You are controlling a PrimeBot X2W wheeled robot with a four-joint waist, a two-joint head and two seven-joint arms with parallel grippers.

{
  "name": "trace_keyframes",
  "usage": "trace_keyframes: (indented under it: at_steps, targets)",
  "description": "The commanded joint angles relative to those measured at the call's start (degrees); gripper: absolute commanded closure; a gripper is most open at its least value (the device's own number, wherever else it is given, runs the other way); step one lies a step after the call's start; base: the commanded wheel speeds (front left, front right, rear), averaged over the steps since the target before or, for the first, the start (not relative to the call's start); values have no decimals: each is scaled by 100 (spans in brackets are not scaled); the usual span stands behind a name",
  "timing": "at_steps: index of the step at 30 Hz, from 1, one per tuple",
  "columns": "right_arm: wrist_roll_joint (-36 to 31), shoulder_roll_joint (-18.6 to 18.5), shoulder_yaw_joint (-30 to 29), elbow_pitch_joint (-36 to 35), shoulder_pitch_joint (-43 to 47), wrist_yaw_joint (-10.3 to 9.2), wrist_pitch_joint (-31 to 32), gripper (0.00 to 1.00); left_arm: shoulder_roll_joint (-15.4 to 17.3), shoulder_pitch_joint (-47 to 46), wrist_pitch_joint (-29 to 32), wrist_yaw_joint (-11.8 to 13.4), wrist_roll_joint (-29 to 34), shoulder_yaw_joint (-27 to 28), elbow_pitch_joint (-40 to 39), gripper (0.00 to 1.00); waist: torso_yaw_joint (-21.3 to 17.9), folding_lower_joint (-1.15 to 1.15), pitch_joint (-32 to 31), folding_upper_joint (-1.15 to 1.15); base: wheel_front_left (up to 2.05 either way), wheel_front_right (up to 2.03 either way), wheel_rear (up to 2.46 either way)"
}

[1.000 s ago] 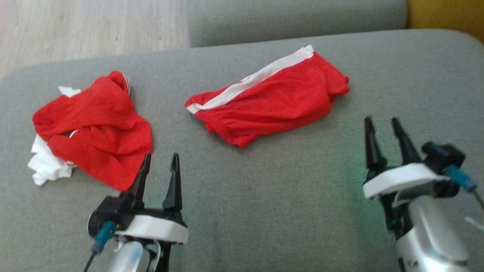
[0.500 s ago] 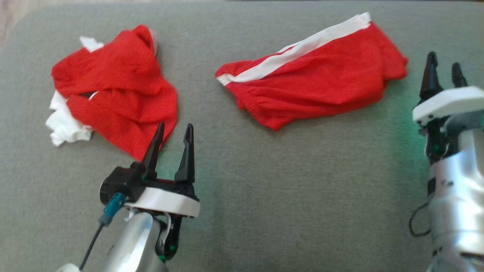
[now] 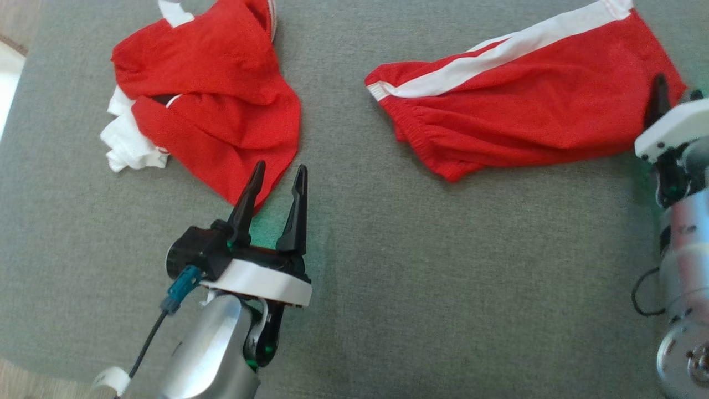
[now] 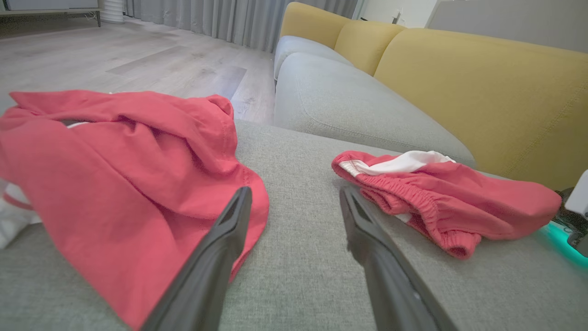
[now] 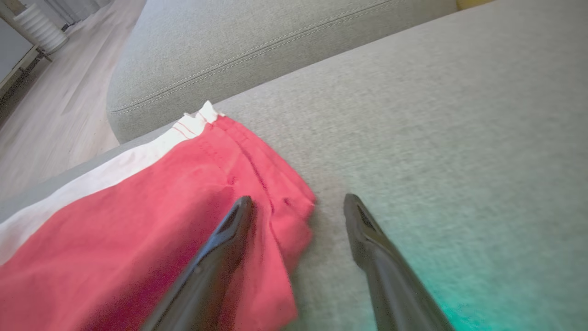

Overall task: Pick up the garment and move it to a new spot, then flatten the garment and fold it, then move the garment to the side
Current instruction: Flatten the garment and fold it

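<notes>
Shorts [image 3: 532,105], red with a white side stripe, lie flat on the grey cushion [image 3: 443,266] at about 1 o'clock in the head view. Their long axis runs from 8 o'clock to 2 o'clock. The gathered elastic waistband forms the 8 o'clock end and the stitched hem the 2 o'clock end, and the stripe follows the upper edge along that line.

At 11 o'clock, well apart from them, sits a crumpled red garment [image 3: 216,100] with no clear axis. One corner trails toward 5 o'clock, and a bunched white cloth [image 3: 130,147] shows under its 8 o'clock side.

At 7 o'clock the left gripper [image 3: 279,172] has its fingers spread and holds nothing. They point toward 12 o'clock, one tip over the trailing corner and the other over bare cushion.

At 3 o'clock the right gripper [image 5: 297,202] also has its fingers apart and empty. It straddles the hem end of the shorts, one finger above red fabric and the other above cushion. Whether it touches the fabric cannot be told.
</notes>
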Motion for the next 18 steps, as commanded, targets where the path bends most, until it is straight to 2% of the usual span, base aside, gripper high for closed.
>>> trace_keyframes:
  at_steps: [1,12,13,14,18]
  targets:
    - [-92,47,96,-8,-193,-5,32,0,40,-206,-46,40,-34,119,-194,0,59,0,39,0,0,0,0]
    - [-491,46,78,595,-477,-5,26,2,39,-257,-46,120,-78,19,-278,0,124,0,156,0,0,0,0]
    - [-510,47,105,631,-509,-5,18,71,39,-266,-46,124,-83,16,-279,0,124,0,171,0,0,0,0]
    - [-529,45,142,656,-541,-5,-13,100,39,-276,-46,127,-86,13,-278,0,122,0,186,0,0,0,0]
    - [-551,-41,232,720,-639,-5,-195,100,39,-303,-46,139,-92,20,-249,0,89,0,187,0,0,0,0]
